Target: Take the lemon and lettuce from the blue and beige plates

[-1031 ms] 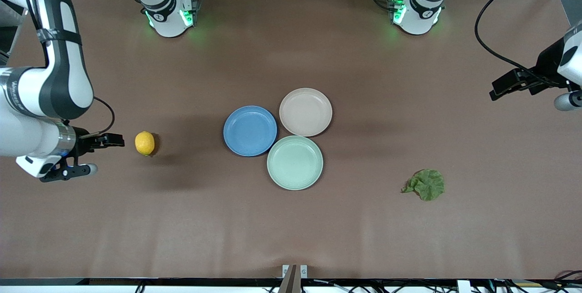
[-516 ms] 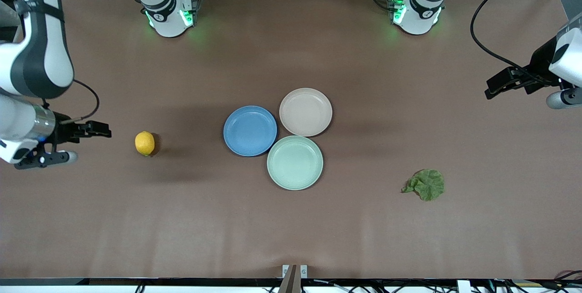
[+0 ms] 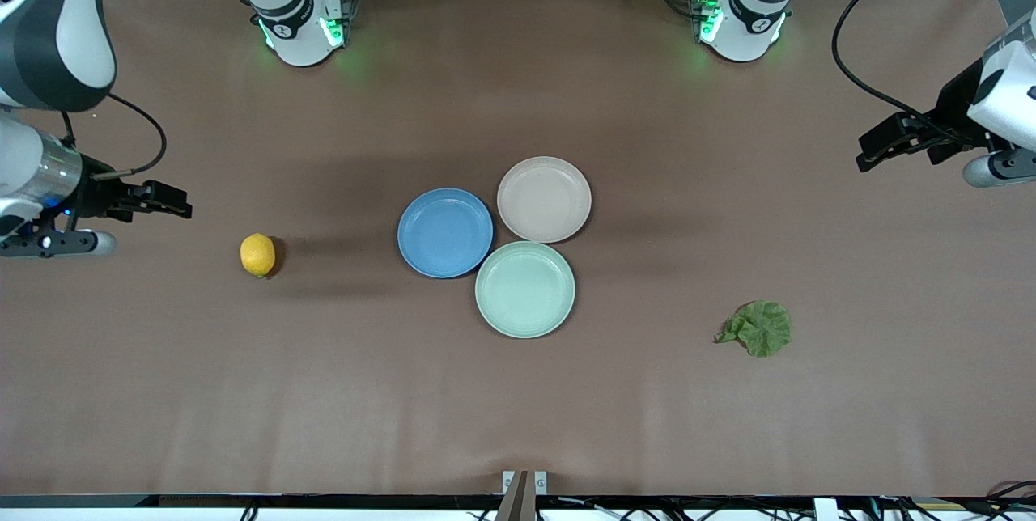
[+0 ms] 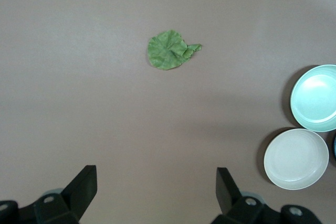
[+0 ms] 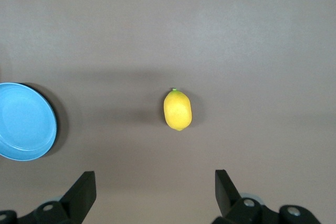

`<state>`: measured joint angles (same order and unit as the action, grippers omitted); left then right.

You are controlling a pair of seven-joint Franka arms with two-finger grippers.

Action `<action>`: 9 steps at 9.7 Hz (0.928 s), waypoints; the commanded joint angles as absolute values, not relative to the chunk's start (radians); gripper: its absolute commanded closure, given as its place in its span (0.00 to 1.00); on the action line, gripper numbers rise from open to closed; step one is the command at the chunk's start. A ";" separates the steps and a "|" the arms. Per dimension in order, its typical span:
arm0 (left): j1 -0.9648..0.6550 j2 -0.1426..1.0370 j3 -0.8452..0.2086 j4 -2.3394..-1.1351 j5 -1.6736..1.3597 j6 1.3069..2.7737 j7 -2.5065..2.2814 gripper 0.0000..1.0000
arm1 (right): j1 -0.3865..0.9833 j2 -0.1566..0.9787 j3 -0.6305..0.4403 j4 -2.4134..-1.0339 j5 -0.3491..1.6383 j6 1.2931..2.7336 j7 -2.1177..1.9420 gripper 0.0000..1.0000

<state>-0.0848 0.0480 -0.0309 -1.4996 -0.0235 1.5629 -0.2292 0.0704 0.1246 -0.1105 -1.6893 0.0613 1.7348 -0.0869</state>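
Both pulled back and up, spread and empty: right gripper [image 3: 174, 205], left gripper [image 3: 878, 150]. Small yellow lemon [image 3: 257, 254] and wrinkled green lettuce [image 3: 759, 328] lying on brown table [image 3: 518, 408], off blue plate [image 3: 445, 232] and beige plate [image 3: 544, 199]. Looks finished.

No readable text, label, brand, number or sign appears in any of the three views. The table, the plates, the fruit, the leaf and the arms carry no legible markings.
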 commanded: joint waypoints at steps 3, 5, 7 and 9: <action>-0.063 0.041 -0.046 -1.505 -0.038 1.565 -0.245 0.00 | 0.089 0.019 -0.115 -1.698 0.018 1.726 -0.072 0.00; -0.063 0.040 -0.040 -1.503 -0.040 1.565 -0.245 0.00 | 0.104 0.017 -0.130 -1.629 0.003 1.640 -0.069 0.00; -0.061 0.040 -0.040 -1.505 -0.031 1.583 -0.238 0.00 | 0.106 0.012 -0.138 -1.574 0.000 1.567 -0.069 0.00; -0.063 0.040 -0.040 -1.505 -0.012 1.585 -0.183 0.00 | 0.104 -0.003 -0.138 -1.543 -0.005 1.497 -0.064 0.00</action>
